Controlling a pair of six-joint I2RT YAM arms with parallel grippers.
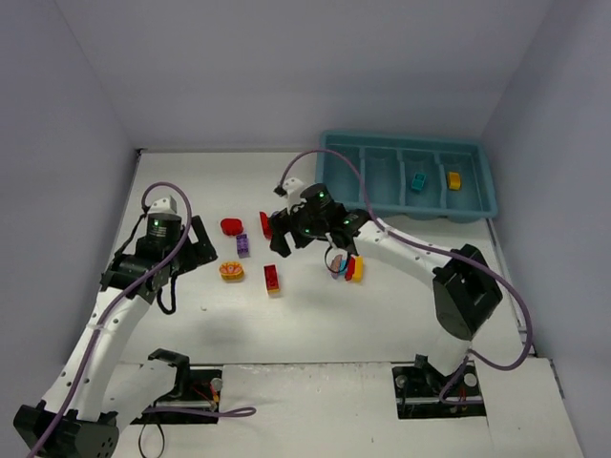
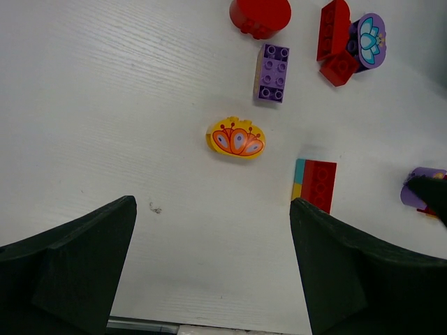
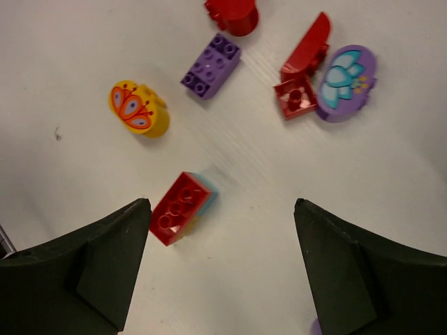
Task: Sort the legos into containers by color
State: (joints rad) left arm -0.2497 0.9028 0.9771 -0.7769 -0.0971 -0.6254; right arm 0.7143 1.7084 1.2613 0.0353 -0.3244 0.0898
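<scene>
Left end effector (image 2: pixel 213 272) wide, empty | right end effector (image 3: pixel 220 272) wide, empty, red brick (image 3: pixel 178 207) at its 11 o'clock | tray (image 1: pixel 406 140) at 1 o'clock of worktop (image 1: pixel 315 315) holds cyan brick (image 1: pixel 418 182), yellow brick (image 1: pixel 453 179)

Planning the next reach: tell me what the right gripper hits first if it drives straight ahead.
Probably the bare white table, between the right gripper's open jaws; the red rectangular plastic brick sits just beside that line. Depth unclear.

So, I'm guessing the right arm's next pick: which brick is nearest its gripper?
The red brick stacked on cyan and yellow, right beside the open right gripper; some others lie farther ahead.
</scene>
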